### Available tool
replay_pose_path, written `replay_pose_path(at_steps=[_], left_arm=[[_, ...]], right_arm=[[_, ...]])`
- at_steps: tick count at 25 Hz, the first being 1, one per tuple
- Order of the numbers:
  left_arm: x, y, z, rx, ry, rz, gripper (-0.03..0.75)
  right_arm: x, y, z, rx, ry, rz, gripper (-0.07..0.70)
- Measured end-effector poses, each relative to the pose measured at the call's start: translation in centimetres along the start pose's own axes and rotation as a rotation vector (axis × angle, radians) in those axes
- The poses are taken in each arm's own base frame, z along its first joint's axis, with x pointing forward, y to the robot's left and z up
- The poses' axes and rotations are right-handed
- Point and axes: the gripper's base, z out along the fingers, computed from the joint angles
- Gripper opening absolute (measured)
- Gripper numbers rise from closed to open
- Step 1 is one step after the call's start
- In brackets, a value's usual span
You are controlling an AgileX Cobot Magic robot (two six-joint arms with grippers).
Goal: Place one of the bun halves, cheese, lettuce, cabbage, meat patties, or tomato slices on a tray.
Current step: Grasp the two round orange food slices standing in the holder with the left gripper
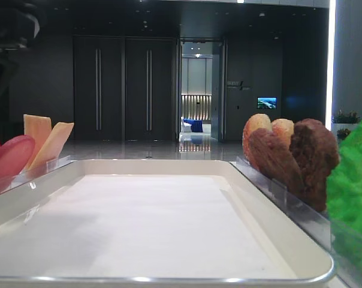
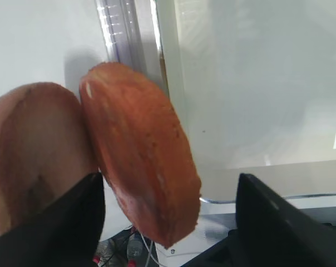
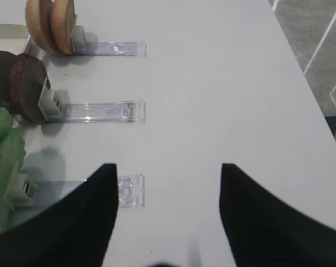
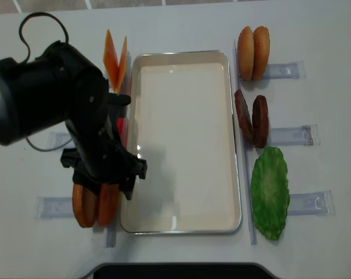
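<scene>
The left end effector (image 2: 168,222), spread wide, is poised over the golden-brown round bun halves (image 2: 137,150) beside the large white rectangular tray (image 4: 181,224); only the tray-side half should be pinched squarely.

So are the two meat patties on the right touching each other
Not face to face. In the realsense view the meat patties stand on edge leaning apart in their clear holder, with a gap showing between their faces.

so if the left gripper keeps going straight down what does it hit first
Most likely the bun halves standing in the holder beside the tray; the nearer one already sits between the left gripper's open fingers.
</scene>
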Motion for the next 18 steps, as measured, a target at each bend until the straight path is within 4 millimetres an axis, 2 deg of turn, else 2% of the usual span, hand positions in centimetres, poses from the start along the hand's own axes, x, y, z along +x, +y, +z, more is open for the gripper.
replay_pose_path(at_steps=[2,7,18], left_arm=[[0.07,0.04,0.00,-0.005,0.008,0.000,0.500],[0.17,0.11,0.00,-0.012,0.018,0.000,0.461],[0.20,0.36,0.24,-0.051,0.040,0.012,0.453]], right_arm=[[0.00,0.00,0.00,0.000,0.000,0.000,0.390],[0.00,0.00,0.00,0.000,0.000,0.000,0.390],[0.00,0.00,0.00,0.000,0.000,0.000,0.390]])
